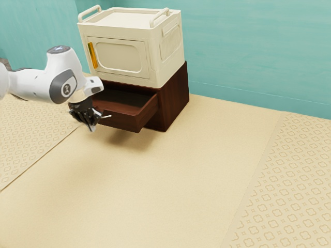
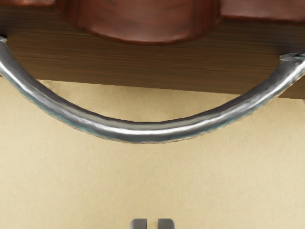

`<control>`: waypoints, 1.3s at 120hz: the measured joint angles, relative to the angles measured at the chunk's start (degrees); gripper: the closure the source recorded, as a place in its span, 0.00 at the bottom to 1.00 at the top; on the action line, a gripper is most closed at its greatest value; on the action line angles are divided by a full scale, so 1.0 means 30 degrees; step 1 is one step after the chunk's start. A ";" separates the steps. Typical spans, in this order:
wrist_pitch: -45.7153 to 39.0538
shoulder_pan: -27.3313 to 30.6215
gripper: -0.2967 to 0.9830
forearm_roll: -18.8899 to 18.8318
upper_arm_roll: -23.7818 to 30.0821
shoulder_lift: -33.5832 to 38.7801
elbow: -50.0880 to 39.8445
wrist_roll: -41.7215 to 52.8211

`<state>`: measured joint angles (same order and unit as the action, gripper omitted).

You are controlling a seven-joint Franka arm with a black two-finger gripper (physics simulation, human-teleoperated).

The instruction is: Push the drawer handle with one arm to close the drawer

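My black gripper hangs at the front of the dark red-brown drawer, which stands pulled out of its cabinet. At the wrist view's lower edge the two tips of the gripper are slightly apart, with nothing between them. A curved, shiny metal handle bows out from the drawer front, separate from the tips in that view. Part of the handle shows beside the gripper, while the gripper hides the rest.
A cream box with top rails and an orange-yellow door handle stands on the dark wooden cabinet. Behind them rises a teal wall. The beige surface spreads out in front of and below the drawer.
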<state>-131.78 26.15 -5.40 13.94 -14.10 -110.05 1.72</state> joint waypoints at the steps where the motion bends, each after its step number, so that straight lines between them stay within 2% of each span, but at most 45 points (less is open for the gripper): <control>1: -0.0005 0.0078 0.83 -0.0010 0.0123 -0.0009 0.0041 0.0013; 17: -0.0104 0.0395 0.84 -0.0195 0.0825 -0.0360 0.0884 0.0208; 76: -0.0218 0.0328 0.85 -0.0528 0.0840 -0.1435 0.2638 0.0659; 156: 0.0381 -0.0488 0.85 -0.1255 0.0707 -0.5262 0.7821 0.0933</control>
<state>-130.64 24.68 -9.17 16.06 -29.89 -86.59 4.52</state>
